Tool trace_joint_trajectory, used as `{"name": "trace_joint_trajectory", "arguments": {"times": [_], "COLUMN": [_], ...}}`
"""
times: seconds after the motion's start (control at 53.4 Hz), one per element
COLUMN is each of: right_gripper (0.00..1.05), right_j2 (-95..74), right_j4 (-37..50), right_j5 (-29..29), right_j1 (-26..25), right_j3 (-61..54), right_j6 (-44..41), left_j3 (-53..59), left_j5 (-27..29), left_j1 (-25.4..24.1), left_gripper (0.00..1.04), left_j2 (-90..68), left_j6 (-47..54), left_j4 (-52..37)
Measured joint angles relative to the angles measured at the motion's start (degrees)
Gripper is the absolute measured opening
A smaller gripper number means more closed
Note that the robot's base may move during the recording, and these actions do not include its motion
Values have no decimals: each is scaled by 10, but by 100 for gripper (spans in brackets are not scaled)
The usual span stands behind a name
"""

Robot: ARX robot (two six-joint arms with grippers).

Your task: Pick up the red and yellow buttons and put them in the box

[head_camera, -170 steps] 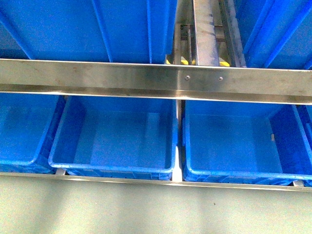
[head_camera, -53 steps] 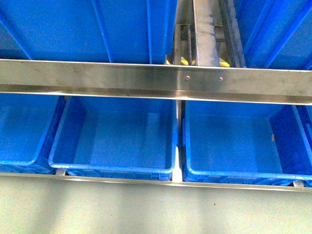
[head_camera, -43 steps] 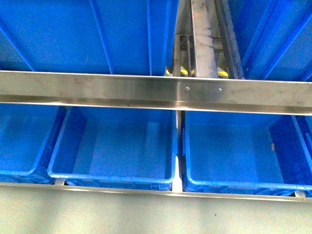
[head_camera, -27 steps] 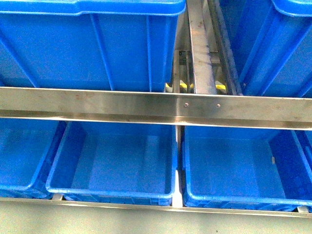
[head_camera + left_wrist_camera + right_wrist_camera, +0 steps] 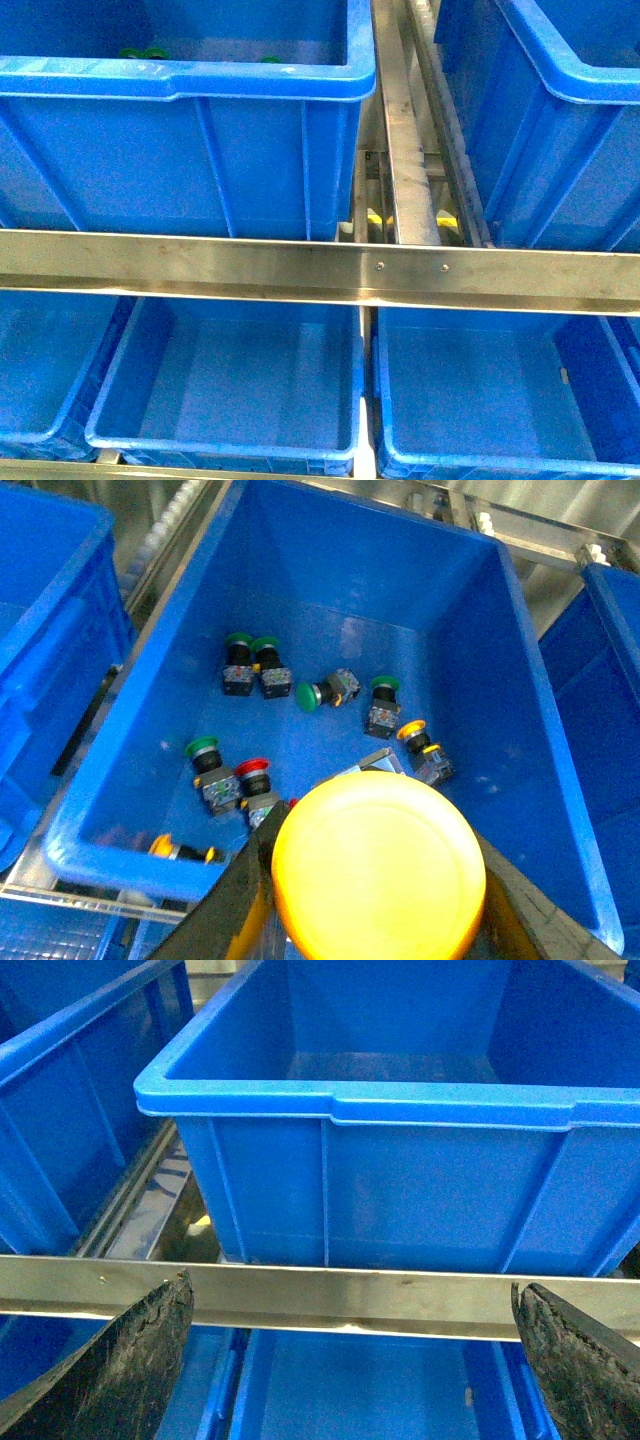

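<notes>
Yellow round-capped plastic push button: fills the near field of the left wrist view, with a dark finger against each side of it. The left end effector appears clamped on it, above the open blue plastic crate that holds the stock.

On the crate floor:
- One small red-capped button.
- One small yellow-capped button.
- A second yellow one, close under the near wall.
- Several green-capped buttons, not wanted.

Right end effector: fingers wide apart with nothing between them. It faces the outer wall of an empty-looking blue crate.

Front view: neither arm shows. A horizontal steel rail crosses in front of the upper crates. The lower blue crates beneath it look bare.

Step in hand (judgement): carry the held button to the receiving box. Which crate is that box cannot be told from these views.

To do it well:
- The cap is smooth and rounded, so it could slip or twist. Hold the clamp firm and move without jerks.
- Lift straight up until clear of the crate wall before any sideways travel.
- If the target is a lower crate, pass clear of the steel rail.
- Release low over the box floor so the button does not bounce out.
- Next picks: the red and the two yellow buttons. Approach between the green neighbours, which lie close.
</notes>
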State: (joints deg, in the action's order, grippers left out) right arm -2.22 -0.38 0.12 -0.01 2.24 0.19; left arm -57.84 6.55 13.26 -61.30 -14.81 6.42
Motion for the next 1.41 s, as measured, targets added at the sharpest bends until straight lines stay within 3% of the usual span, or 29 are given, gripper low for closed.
{"name": "trace_joint_trajectory", "arguments": {"times": [0.393, 0.674, 1.218, 1.311, 1.405], "right_gripper": [97, 97, 97, 97, 97], "right_j2": [0, 0, 0, 1, -1], "right_j4": [0, 0, 0, 0, 0], "right_j5": [0, 0, 0, 0, -1], "right_j1": [0, 0, 0, 0, 0], "right_j3": [0, 0, 0, 0, 0], "right_j6": [0, 0, 0, 0, 0], "left_j3": [244, 302, 352, 357, 357], "left_j5": [-25, -34, 37, 7, -59], "left_j1": [-62, -89, 5, 5, -47], "left_gripper": [32, 32, 32, 32, 32], "left_j2": [270, 330, 374, 355, 297], "left_j6": [-18, -18, -35, -32, -19], "left_j4": [54, 81, 117, 73, 0]}}
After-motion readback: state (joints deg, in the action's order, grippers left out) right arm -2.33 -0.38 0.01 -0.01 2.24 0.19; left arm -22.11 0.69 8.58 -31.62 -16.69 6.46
